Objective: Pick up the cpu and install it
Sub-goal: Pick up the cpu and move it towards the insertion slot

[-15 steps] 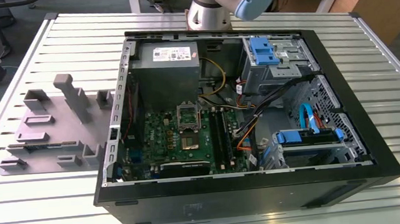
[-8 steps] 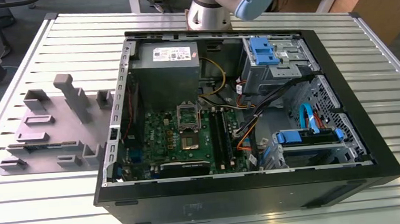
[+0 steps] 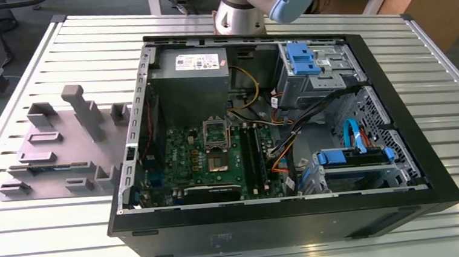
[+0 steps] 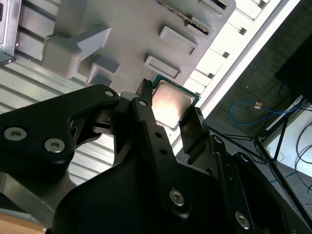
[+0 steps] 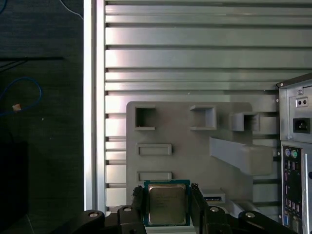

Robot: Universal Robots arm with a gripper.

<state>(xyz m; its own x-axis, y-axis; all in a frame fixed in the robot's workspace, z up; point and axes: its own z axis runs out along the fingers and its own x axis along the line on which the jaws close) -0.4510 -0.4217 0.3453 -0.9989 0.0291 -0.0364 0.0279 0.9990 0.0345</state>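
The end effector [image 5: 167, 197] grasps the cpu [image 5: 166, 204] by two opposite edges, with a black finger [image 5: 138, 207] against each side. The silvery top faces the first wrist view, its green rim showing all round. In both wrist views the chip sits in the air well above the lilac-grey holder plate [image 5: 195, 141]. That plate lies on the ribbed metal table [image 5: 195, 48], just beside the open computer case [image 3: 261, 229].

I judge the step in hand to be the carry toward the case. Doing it well means holding the chip level and not squeezing harder, since a thin board gripped at two edges could tilt or slip out. A slow, flat travel suits it.

Farther off, in the exterior view, the case wall stands between plate and motherboard [image 3: 187, 162], so the path needs height to clear it. The socket [image 3: 218, 161] lies bare, its dark frame [image 3: 215, 129] swung open toward the grey power-supply box [image 3: 189, 77]. The chip's orientation should match the socket before any descent, and it should be laid in, never pressed.
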